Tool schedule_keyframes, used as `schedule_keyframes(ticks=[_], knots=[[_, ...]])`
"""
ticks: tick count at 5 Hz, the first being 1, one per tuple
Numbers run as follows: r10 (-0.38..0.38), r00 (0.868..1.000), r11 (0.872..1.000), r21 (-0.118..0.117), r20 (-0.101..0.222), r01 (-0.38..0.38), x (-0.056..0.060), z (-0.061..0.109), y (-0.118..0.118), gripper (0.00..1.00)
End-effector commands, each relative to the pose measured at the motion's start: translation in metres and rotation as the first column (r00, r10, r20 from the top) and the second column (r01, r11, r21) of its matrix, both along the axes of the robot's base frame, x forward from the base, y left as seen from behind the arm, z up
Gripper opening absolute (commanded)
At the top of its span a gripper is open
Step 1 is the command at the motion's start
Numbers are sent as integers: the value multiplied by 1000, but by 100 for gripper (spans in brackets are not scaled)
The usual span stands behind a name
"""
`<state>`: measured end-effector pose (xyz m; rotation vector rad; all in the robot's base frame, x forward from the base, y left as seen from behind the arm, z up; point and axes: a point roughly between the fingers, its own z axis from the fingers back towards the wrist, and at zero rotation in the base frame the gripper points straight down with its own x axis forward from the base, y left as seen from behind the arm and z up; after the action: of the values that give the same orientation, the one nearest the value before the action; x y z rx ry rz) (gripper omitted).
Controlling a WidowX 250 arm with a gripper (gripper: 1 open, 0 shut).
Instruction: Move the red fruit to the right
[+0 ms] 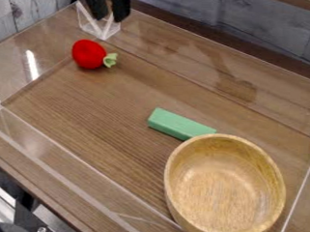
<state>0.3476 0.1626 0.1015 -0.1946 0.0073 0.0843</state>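
While the red fruit [88, 54] sits on the wooden table [100, 111], upper left of view, green leafy end pointing right, the dark gripper [103, 7] shows just above it in view, partly cut off by the top edge; jaws too dark and blurry, can't tell if released or clenched. Next, green block [182, 125] lies flat, slanted, right of centre; wooden bowl [224, 189] at lower right, just beside the block

Wooden bowl [224, 189] just beside a flat green block [182, 125] on a wooden table [86, 125]
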Motion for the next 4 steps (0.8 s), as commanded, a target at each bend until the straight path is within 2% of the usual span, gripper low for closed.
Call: schedule_keyframes(ticks=[1, 2, 4], knots=[[-14, 999, 999, 52, 52, 11, 5, 15, 17, 100], [2, 1000, 998, 62, 26, -4, 0, -2, 34, 100], [37, 999, 996, 87, -17, -35, -4, -43, 39, 100]])
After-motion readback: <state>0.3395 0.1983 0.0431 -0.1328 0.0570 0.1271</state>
